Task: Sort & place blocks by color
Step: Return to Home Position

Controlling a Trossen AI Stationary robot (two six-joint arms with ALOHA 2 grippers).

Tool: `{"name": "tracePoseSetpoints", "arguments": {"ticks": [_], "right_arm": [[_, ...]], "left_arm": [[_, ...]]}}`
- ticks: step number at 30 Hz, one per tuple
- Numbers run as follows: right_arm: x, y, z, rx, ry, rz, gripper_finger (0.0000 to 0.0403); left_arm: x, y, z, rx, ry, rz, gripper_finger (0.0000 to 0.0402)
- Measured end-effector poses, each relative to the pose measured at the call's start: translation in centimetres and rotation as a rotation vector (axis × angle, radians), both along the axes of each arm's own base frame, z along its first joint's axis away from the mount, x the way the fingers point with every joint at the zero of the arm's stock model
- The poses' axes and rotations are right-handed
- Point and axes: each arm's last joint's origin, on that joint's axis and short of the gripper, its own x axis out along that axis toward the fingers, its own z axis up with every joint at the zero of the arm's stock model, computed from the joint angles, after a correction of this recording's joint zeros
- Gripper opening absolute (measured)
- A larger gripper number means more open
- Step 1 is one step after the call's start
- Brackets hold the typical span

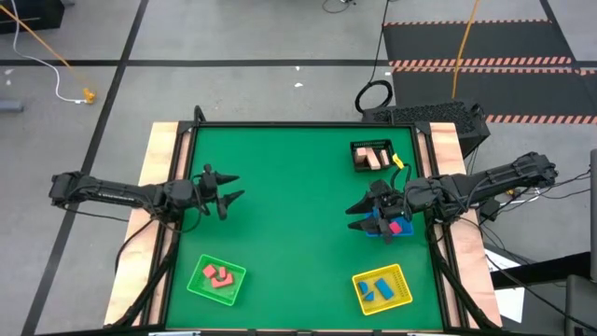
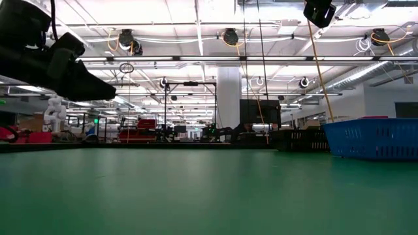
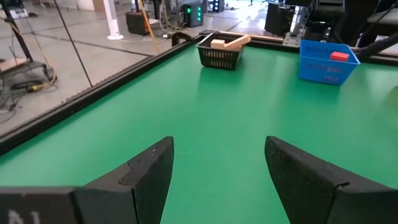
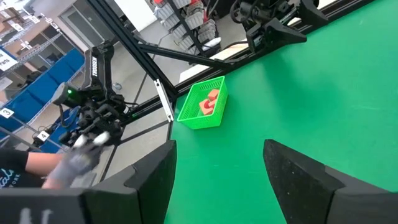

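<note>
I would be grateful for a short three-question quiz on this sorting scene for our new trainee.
1. True or false: the yellow tray holds blue blocks.
2. Multiple choice: what colour are the blocks in the green tray? A blue, B orange-red, C tan.
3. Fill in the blank: the left end effector and the right end effector hold nothing, and the fingers of both are ___.

Key: 1 true; 2 B; 3 open.
</note>
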Motion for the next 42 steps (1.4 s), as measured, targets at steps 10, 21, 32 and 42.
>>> {"name": "tracePoseSetpoints", "arguments": {"ticks": [10,21,32,42], "right_arm": [[0.0,0.0,0.0,0.0,0.0,0.0,0.0231],[0.0,0.0,0.0,0.0,0.0,0.001,0.0231],[0.0,0.0,0.1,0.055,0.004,-0.03,0.0231],[-1.0,-2.1,-4.6,-0.233,-0.345,-0.37,0.0231]], "left_arm": [[0.0,0.0,0.0,-0.047,-0.016,0.011,0.0253],[0.0,0.0,0.0,-0.047,-0.016,0.011,0.0253],[0.0,0.0,0.0,-0.047,-0.016,0.012,0.0253],[0.0,0.0,0.0,-0.047,-0.021,0.011,0.0253]]}}
